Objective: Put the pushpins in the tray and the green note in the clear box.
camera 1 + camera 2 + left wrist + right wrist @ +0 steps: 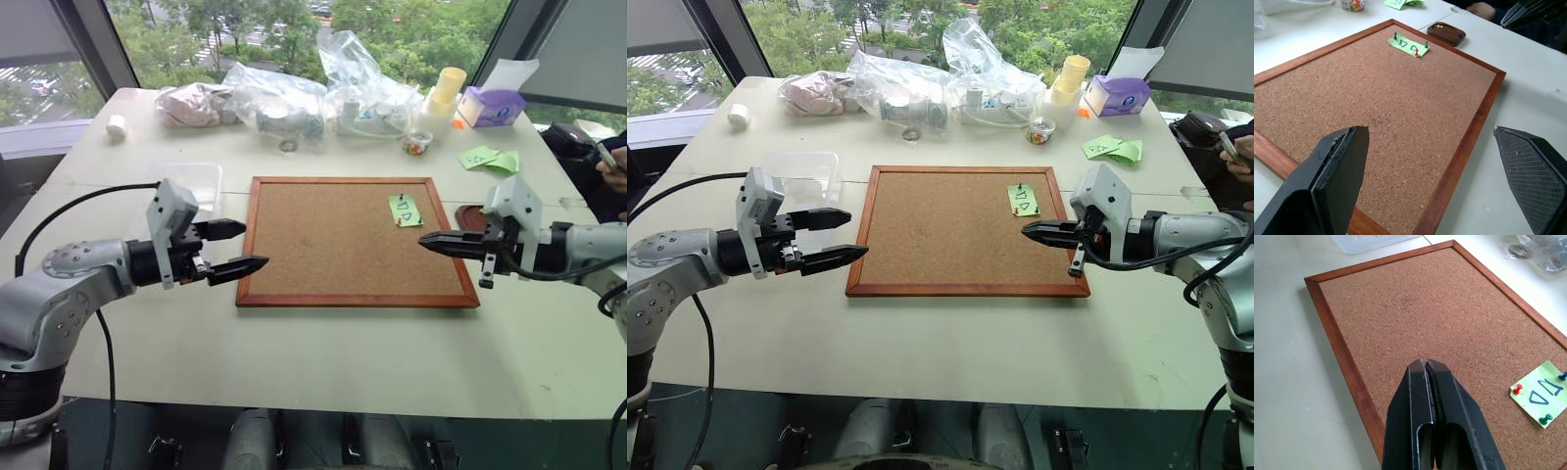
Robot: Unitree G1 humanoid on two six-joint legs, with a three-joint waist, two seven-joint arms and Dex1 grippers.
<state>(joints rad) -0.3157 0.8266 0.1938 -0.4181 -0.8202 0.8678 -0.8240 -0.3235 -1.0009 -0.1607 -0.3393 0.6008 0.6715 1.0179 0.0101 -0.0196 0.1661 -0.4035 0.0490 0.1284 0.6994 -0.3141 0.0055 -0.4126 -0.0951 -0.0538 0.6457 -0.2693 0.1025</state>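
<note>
So the left tool (236, 248) has its black fingers spread wide apart, holding nothing, hovering at the wood-framed cork board's (343, 245) near-left edge. The right tool (425, 240) is pinched together, empty, just below the small light-green sticky note (404, 210), pinned by red, green and blue pushpins (1545, 419). The dark reddish-brown round tray (1445, 34) sits behind the right tool; the clear plastic box (804, 177) sits behind the left tool.

You can see two hand-drawn dark triangles on the green note (1541, 393). You find no readable words elsewhere.
</note>
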